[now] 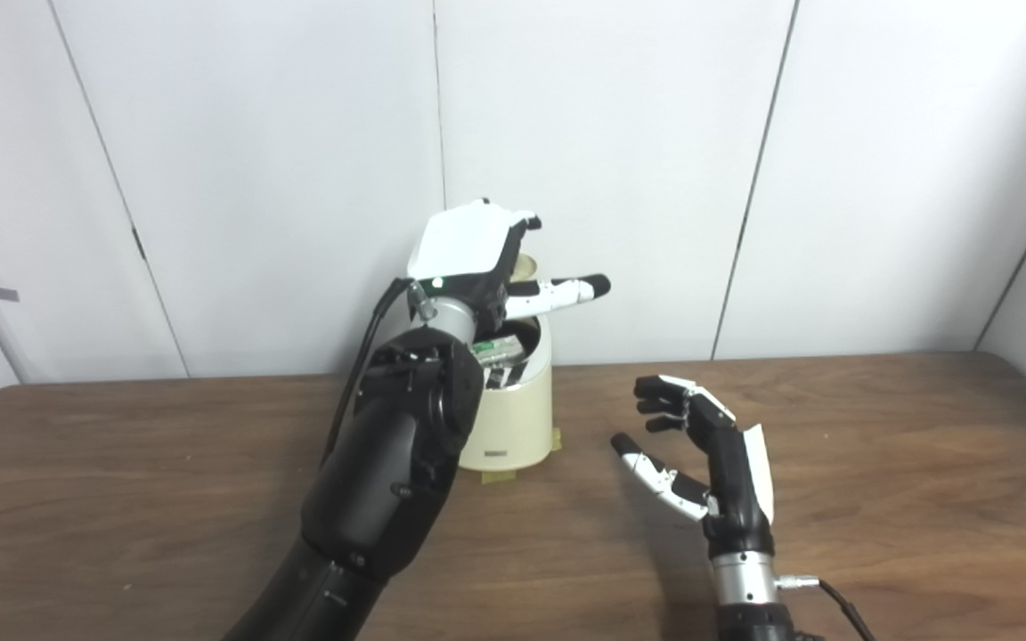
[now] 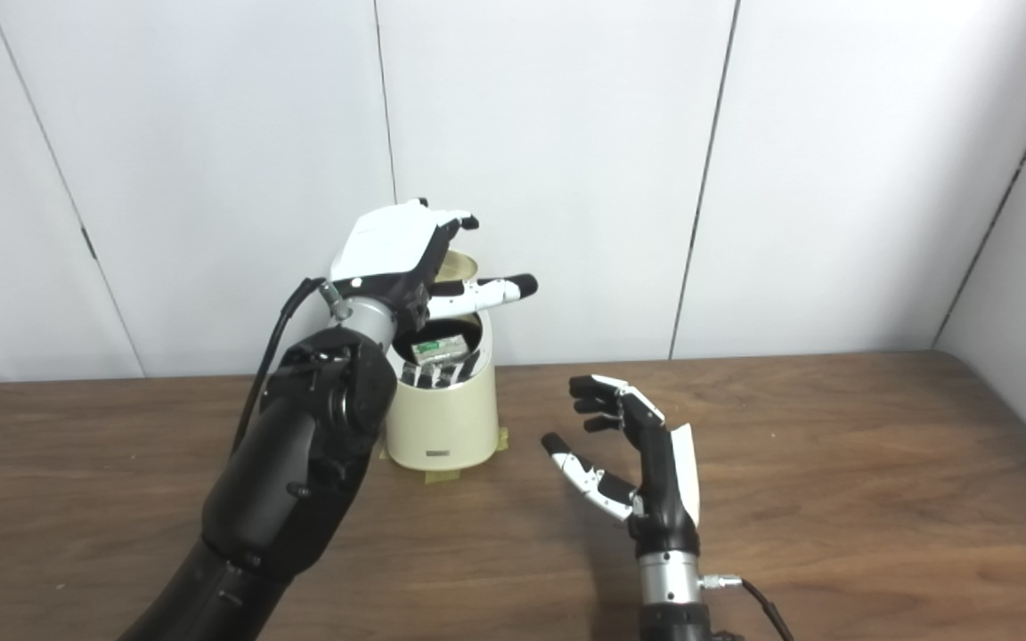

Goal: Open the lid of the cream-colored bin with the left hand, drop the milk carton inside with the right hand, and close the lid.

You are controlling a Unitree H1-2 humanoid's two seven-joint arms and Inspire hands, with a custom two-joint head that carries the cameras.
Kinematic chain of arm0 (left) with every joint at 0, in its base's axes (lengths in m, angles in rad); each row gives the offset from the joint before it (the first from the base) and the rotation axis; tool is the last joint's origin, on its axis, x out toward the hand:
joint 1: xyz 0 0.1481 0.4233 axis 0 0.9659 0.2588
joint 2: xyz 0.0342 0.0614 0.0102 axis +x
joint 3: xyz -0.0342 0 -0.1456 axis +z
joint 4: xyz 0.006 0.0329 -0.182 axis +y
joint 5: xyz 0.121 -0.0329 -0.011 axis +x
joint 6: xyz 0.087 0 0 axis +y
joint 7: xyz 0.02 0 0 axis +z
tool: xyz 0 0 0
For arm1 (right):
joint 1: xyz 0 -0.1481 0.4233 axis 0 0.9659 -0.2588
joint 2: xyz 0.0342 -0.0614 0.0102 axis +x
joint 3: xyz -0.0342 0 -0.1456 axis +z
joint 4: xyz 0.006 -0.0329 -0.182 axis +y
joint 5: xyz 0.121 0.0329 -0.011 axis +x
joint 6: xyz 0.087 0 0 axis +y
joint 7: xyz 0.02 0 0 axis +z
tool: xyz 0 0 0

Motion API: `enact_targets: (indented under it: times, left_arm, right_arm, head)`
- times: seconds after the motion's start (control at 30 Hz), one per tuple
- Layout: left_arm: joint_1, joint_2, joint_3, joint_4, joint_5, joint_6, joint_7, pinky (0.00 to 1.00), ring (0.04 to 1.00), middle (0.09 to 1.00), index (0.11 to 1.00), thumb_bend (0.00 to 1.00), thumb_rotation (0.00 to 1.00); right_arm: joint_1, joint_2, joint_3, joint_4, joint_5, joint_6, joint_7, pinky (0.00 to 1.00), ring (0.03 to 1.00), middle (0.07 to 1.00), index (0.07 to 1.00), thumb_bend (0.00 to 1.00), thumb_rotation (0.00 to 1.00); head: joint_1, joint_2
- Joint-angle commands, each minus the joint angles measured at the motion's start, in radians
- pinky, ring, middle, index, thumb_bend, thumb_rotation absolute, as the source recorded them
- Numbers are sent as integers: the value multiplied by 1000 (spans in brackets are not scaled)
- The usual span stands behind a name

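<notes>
The cream-colored bin (image 1: 513, 418) stands on the wooden table (image 1: 878, 463) near the back wall, its top open. Its lid (image 1: 528, 265) is tipped up at the back. My left hand (image 1: 468, 245) is raised over the rim with its fingers hooked on the lid, and the thumb sticks out to the right. Inside the bin lies the milk carton (image 1: 497, 347), showing green and white, partly hidden by my wrist. My right hand (image 1: 709, 445) hovers low over the table to the right of the bin, open and holding nothing.
Strips of yellow tape (image 1: 500, 476) stick out from under the bin's base. White wall panels stand close behind the bin. A cable (image 1: 834, 601) runs from my right wrist.
</notes>
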Motion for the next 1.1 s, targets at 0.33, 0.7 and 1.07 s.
enact_targets:
  times: [0.33,0.7,1.07]
  left_arm:
    - [-41,-3,5,-78,57,5,-53,1000,1000,895,843,823,928]
    - [-54,-3,11,-53,93,5,-96,1000,978,889,856,825,946]
    - [-64,-6,27,35,98,5,-75,1000,969,885,848,816,938]
  right_arm:
    - [49,-4,11,64,-43,-1,1,563,641,661,644,291,318]
    - [56,-4,9,49,-24,30,31,568,650,670,654,294,323]
    - [58,-5,7,43,-11,52,58,568,652,674,656,306,302]
  head:
    - [-3,1]
    - [-4,2]
    - [-8,3]
